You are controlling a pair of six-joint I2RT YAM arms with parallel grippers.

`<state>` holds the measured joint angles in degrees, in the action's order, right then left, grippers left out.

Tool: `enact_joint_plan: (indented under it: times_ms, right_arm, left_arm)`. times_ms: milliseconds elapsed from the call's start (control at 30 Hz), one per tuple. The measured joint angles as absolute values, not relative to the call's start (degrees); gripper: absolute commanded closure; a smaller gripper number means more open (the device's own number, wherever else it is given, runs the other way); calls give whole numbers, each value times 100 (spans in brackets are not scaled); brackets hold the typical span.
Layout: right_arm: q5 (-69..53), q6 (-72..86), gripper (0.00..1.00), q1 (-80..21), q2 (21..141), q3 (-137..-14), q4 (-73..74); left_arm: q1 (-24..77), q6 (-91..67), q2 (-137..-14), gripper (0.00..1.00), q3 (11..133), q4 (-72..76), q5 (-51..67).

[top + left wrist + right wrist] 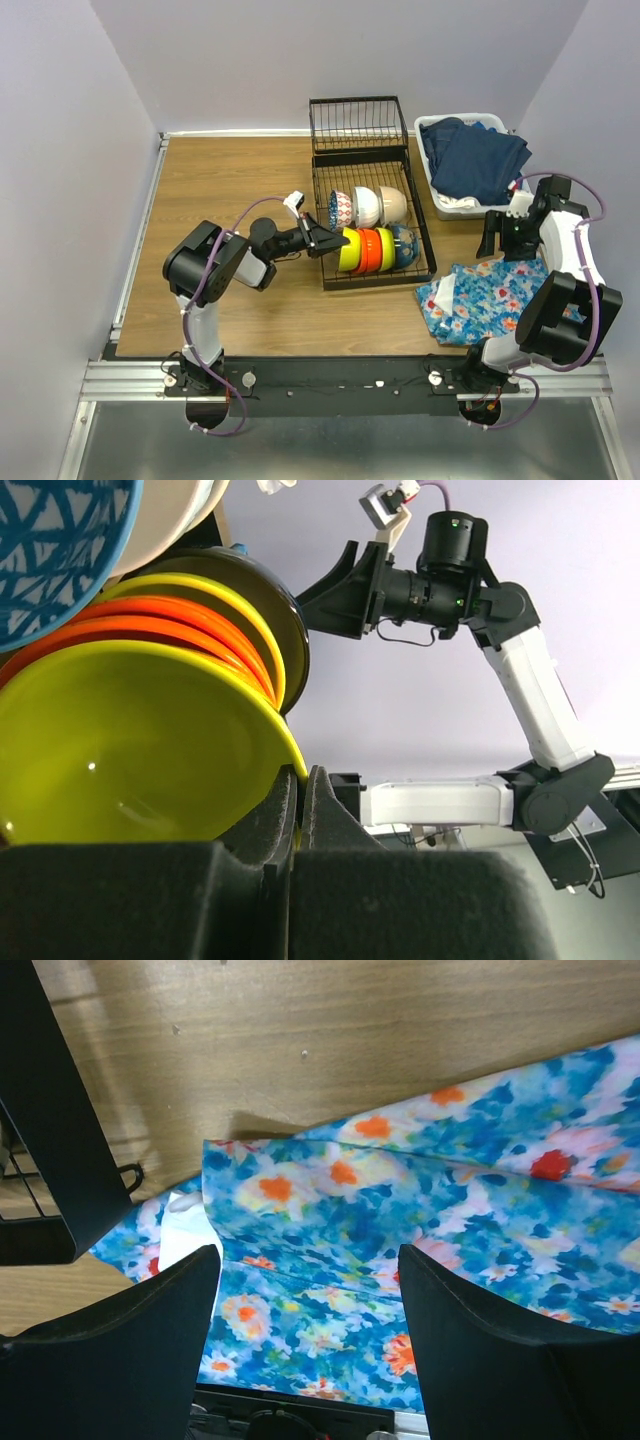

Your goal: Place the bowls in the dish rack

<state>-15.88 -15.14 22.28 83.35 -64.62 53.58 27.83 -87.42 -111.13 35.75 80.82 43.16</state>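
Observation:
The black wire dish rack (pixel 380 283) lies in the middle of the table, its taller basket end (pixel 358 122) at the far side. Several bowls stand on edge in it: a front row of lime green (pixel 348 250), orange (pixel 368 250), yellow-green (pixel 386 248) and blue (pixel 404 245), and a back row of red-blue patterned (pixel 340 208), white (pixel 366 206) and cream (pixel 392 204). My left gripper (pixel 325 240) (pixel 300 775) is shut on the rim of the lime green bowl (pixel 130 750), with the orange bowls (pixel 170 630) right behind it. My right gripper (pixel 502 238) (pixel 310 1255) hangs open and empty above a floral cloth (pixel 400 1220).
A white tub (pixel 440 205) filled with dark blue cloth (pixel 475 160) stands to the right of the rack. The floral cloth (pixel 480 295) lies crumpled at the near right. A corner of the rack (pixel 50 1160) shows at the left of the right wrist view.

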Motion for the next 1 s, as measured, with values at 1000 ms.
enact_joint_plan:
  times_ms: [1000]
  right_arm:
    - [-1586, -1511, 20, 2228, 8370, -6211, 5251]
  left_arm:
    - [2626, -8875, -11375, 100, 3632, 8527, 4915]
